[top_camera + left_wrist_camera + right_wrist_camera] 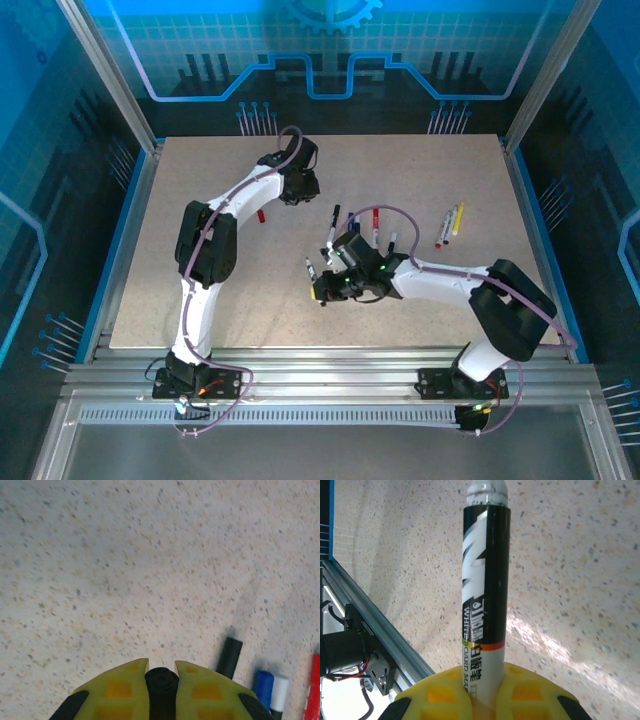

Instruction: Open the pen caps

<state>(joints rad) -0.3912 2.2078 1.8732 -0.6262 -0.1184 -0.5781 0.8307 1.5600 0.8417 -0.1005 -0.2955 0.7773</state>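
The speckled beige tabletop (200, 170) bore a short red cap (262, 215) just beside the left gripper (298, 190), on its near-left. A black pen (229, 657), a blue-and-white pen (270, 690) and a red pen (313, 685) lay to its right. Three more pens (450, 225) lay well right of the right gripper (322, 287).

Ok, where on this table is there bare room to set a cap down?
Bare table: the near strip between the arm bases, the far right corner beyond the loose pens, and the left side outside the left arm. Crowded: the middle, where other pens lie around the right hand and its marker.
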